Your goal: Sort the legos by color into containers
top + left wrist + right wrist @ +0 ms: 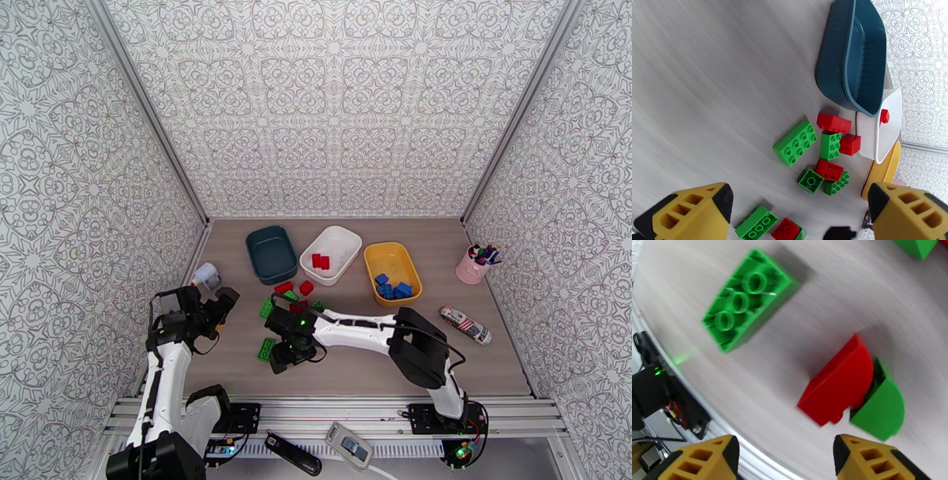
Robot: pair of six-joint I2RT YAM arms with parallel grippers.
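Note:
Three tubs stand in a row at the back: dark teal [271, 254], white [331, 254] holding red bricks [320, 261], and yellow [392, 272] holding blue bricks [393, 287]. Loose red and green legos lie in front of them, among them a green 2x4 [796, 143] and a red one [834, 122]. My right gripper [280, 359] is open and low over a red rounded brick [837, 386] joined to a green one [879, 405], with an upturned green brick [748, 299] beyond. My left gripper [223, 304] hangs open left of the pile, empty.
A pink pen cup [474, 264] stands at the back right. A patterned oblong case [466, 324] lies on the right side of the table. A small white object [207, 275] sits by the left wall. The metal rail [340, 412] runs along the table's near edge.

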